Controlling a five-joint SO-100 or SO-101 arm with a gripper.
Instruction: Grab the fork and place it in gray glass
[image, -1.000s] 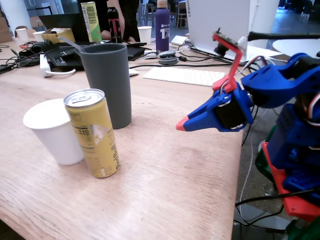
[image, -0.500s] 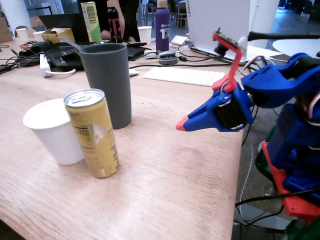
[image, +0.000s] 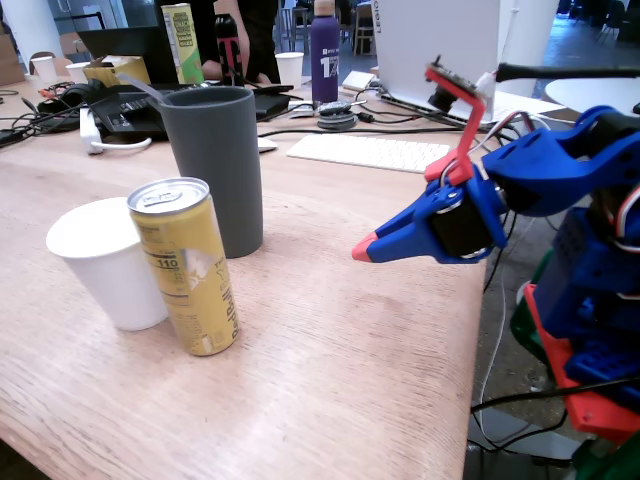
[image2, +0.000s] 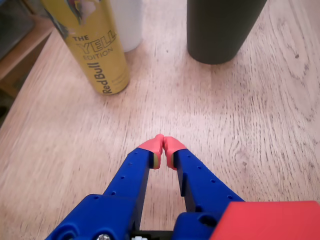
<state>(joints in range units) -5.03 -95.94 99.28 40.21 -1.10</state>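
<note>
The gray glass (image: 215, 170) stands upright on the wooden table, behind the yellow can; the wrist view shows its base (image2: 220, 30) at the top. A thin silvery strip (image: 138, 87) slants out over the glass's left rim and looks like the fork's handle; its tines are hidden. My blue gripper (image: 362, 250) hovers above the table to the right of the glass in the fixed view, well apart from it. Seen from the wrist, its red fingertips (image2: 162, 145) touch each other with nothing between them.
A yellow Red Bull can (image: 185, 265) (image2: 90, 45) and a white paper cup (image: 105, 260) stand left of and in front of the glass. Keyboard (image: 365, 152), bottle (image: 324, 55), laptops and cables crowd the far end of the table. The table edge (image: 470, 400) runs beside the arm's base.
</note>
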